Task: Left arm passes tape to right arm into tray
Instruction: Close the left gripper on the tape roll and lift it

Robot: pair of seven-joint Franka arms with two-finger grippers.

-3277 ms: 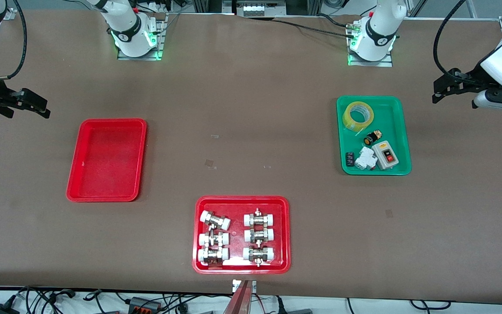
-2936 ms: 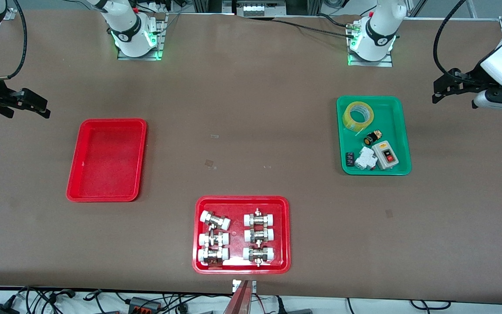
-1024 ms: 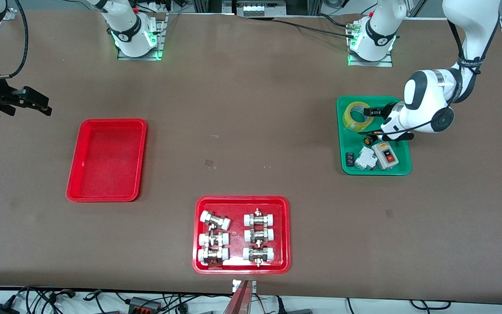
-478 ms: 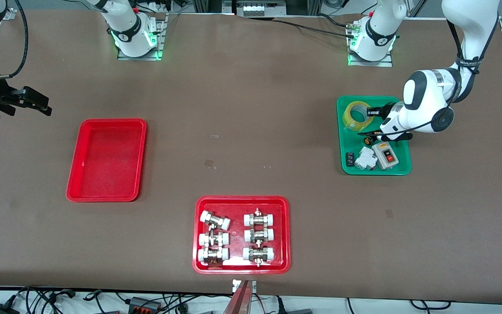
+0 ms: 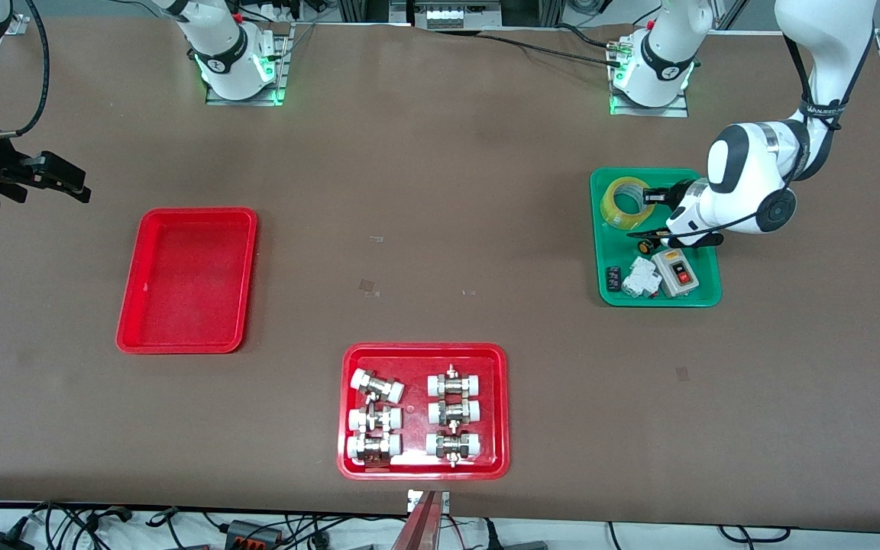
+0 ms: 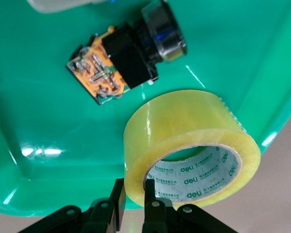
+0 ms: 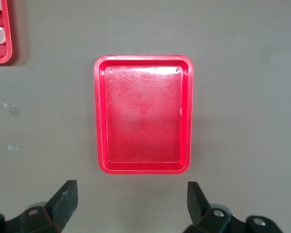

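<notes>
Fingers of the left gripper (image 6: 132,201) straddle the wall of the tape (image 6: 189,145), one inside the core, one outside, seemingly pinching it. Tape lies in the green tray (image 5: 696,187), centre right of the front view, at the corner nearer the bases. Right gripper (image 7: 131,201) waits spread wide above the table by the red tray (image 5: 128,305), centre left. Judged step: pickup. Next move: lift clear of the push-button switch (image 6: 123,56), carry toward the right arm.
</notes>
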